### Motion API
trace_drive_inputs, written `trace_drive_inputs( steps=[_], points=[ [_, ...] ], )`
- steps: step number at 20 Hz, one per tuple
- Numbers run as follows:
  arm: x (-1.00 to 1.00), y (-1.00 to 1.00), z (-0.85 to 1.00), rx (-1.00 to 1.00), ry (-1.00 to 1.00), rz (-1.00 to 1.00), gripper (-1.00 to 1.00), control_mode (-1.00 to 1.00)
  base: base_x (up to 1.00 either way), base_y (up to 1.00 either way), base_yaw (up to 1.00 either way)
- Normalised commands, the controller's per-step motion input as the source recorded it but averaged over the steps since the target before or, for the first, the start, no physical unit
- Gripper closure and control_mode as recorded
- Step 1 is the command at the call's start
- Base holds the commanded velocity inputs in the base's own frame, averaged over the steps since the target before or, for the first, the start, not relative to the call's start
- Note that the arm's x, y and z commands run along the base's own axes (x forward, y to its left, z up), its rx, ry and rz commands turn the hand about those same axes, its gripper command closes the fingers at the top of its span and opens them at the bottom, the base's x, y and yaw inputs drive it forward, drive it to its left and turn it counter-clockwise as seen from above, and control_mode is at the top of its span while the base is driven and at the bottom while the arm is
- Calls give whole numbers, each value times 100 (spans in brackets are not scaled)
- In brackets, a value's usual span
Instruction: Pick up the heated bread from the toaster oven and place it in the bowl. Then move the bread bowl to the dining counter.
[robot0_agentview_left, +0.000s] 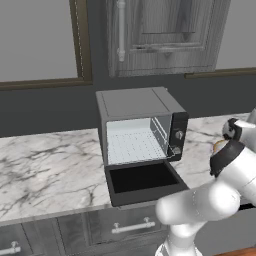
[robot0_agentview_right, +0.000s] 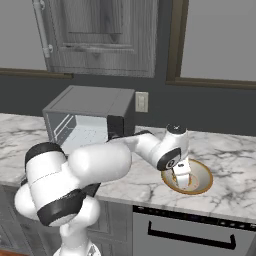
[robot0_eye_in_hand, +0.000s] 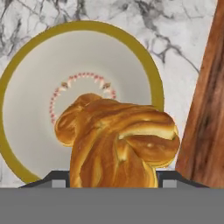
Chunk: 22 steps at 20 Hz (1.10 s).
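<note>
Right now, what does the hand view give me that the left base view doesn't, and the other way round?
Hand view alone: the heated bread, golden and twisted, sits between the tool tips, directly over the bowl with its golden rim and dotted centre ring; a brown wooden edge runs along the right.

Left base view alone: the toaster oven, door dropped open, wire rack bare, and the drawers below.

Both: the veined marble counter. The left base view catches just a sliver of the bowl behind the arm.
</note>
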Motion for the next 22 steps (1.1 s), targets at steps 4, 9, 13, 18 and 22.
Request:
trace_drive_inputs(
  steps=[4,9,13,18,22],
  points=[
    [93,-11,-27,-2,-6,-1,-100,-100,0,0,0],
    [-10,-3,5,0,-1,-1,-100,-100,0,0,0],
    [-100,-18,13,1,-4,0,-100,-100,0,0,0],
    [-88,-33,-17,0,-3,0,-100,-100,0,0,0],
    [-30,-44,-46,2,-5,0,-100,-100,0,0,0]
  ],
)
